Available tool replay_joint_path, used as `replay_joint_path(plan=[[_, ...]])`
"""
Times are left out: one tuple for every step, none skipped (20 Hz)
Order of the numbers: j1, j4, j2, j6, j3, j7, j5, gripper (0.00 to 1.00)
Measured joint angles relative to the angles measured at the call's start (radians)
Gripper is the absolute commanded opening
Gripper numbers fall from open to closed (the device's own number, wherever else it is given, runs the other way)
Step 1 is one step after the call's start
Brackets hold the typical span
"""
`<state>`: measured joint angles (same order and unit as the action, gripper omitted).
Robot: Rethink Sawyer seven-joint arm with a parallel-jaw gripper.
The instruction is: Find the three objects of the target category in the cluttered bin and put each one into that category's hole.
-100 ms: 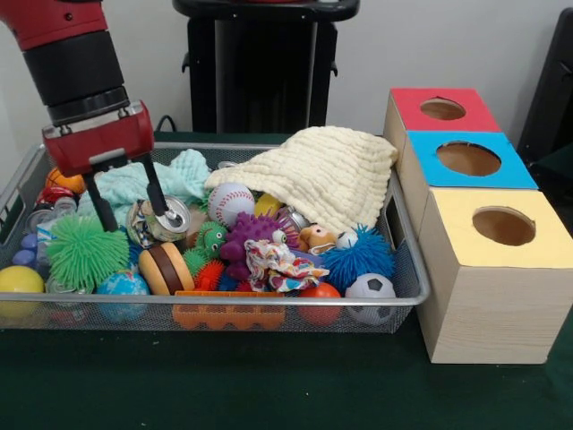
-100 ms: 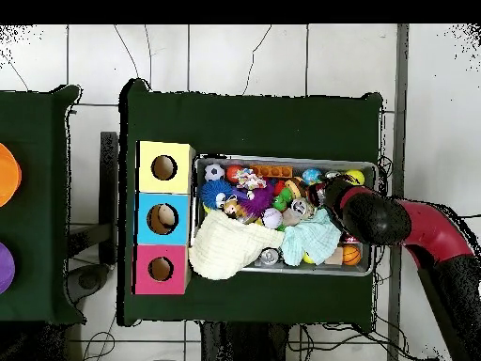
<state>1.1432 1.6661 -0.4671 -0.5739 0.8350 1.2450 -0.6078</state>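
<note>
Dark green tabletop holds a crowded wire bin (image 1: 407,269). At its left end, the gripper (image 1: 132,213) hangs open beside a silver can (image 1: 166,219). Three holed boxes (image 1: 488,260) touch the bin's right edge.

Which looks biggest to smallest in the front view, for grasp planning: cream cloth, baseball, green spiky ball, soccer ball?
1. cream cloth
2. green spiky ball
3. baseball and soccer ball: alike; the soccer ball sits nearer the camera, so unranked.
</note>
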Motion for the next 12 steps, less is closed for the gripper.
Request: replay_joint_path(plan=[[0.000,0.000,0.006,0.000,0.000,0.000,0.000,1.00],[0.000,0.000,0.010,0.000,0.000,0.000,0.000,1.00],[0.000,0.000,0.014,0.000,0.000,0.000,-0.001,1.00],[0.000,0.000,0.023,0.000,0.000,0.000,-0.002,1.00],[0.000,0.000,0.030,0.000,-0.001,0.000,-0.002,1.00],[0.000,0.000,0.035,0.000,-0.001,0.000,-0.003,1.00],[0.000,0.000,0.040,0.000,0.000,0.000,-0.003,1.00],[0.000,0.000,0.043,0.000,0.000,0.000,-0.003,1.00],[0.001,0.000,0.048,0.000,0.000,0.000,-0.003,1.00],[0.003,0.000,0.051,0.000,0.000,0.000,-0.003,1.00],[0.004,-0.001,0.054,0.000,0.000,0.000,-0.003,1.00],[0.005,-0.001,0.055,0.000,-0.001,0.000,-0.003,1.00]])
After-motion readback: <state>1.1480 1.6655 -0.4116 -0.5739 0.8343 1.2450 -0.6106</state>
